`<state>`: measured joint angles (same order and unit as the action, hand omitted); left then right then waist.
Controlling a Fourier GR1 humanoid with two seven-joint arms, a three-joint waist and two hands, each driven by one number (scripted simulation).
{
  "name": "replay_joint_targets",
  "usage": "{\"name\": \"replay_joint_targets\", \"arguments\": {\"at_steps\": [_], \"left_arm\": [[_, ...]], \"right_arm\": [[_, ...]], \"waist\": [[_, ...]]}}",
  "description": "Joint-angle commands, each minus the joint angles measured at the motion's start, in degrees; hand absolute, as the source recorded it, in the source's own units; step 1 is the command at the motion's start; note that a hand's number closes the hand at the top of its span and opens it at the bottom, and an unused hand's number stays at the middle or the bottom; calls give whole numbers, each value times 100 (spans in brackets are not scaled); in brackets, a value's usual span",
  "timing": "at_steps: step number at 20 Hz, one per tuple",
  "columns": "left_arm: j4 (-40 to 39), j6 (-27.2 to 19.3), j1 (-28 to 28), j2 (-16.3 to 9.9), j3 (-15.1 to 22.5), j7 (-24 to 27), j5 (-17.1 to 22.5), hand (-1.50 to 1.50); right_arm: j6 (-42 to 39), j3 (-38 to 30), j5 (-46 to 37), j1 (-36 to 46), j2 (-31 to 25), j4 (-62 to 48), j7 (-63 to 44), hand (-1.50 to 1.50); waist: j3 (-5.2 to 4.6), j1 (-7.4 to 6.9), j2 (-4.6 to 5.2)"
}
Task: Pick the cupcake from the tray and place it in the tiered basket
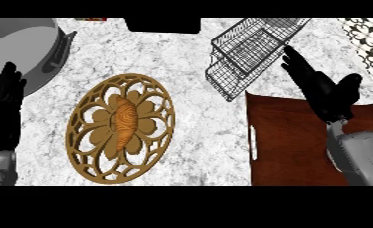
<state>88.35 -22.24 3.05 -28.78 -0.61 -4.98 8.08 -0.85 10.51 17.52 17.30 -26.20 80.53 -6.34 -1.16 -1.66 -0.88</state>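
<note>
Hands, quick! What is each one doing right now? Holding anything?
Left hand: open, fingers up at the left edge, holding nothing.
Right hand: open, fingers straight, above the tray beside the tiered basket, holding nothing.

No legible text or labels

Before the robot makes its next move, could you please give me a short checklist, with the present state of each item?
1. Cupcake in view: not ok; none shows on the tray or in the tiered basket.
2. Cupcake hidden under the right hand: cannot tell.
3. Right hand free: ok; fingers straight, above the tray's far edge.
4. Basket near that hand: ok; it lies just beyond the fingertips.
5. Left hand out of the way: ok; resting open at the left edge.
</note>
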Motion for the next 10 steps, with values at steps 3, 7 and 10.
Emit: {"name": "replay_joint_targets", "arguments": {"at_steps": [3, 7, 10], "left_arm": [[288, 723, -240, 32, 43, -168, 553, 0], [133, 802, -231, 351, 410, -226, 603, 0], [219, 1098, -288, 496, 635, -308, 805, 0]], "right_arm": [[616, -181, -424, -363, 128, 1062, 729, 150], [1451, -737, -1780, -942, -1139, 262, 374, 150], [3096, -1423, -1169, -1429, 439, 362, 635, -150]], "waist": [[112, 250, 27], [-41, 936, 95], [117, 708, 44]]}}
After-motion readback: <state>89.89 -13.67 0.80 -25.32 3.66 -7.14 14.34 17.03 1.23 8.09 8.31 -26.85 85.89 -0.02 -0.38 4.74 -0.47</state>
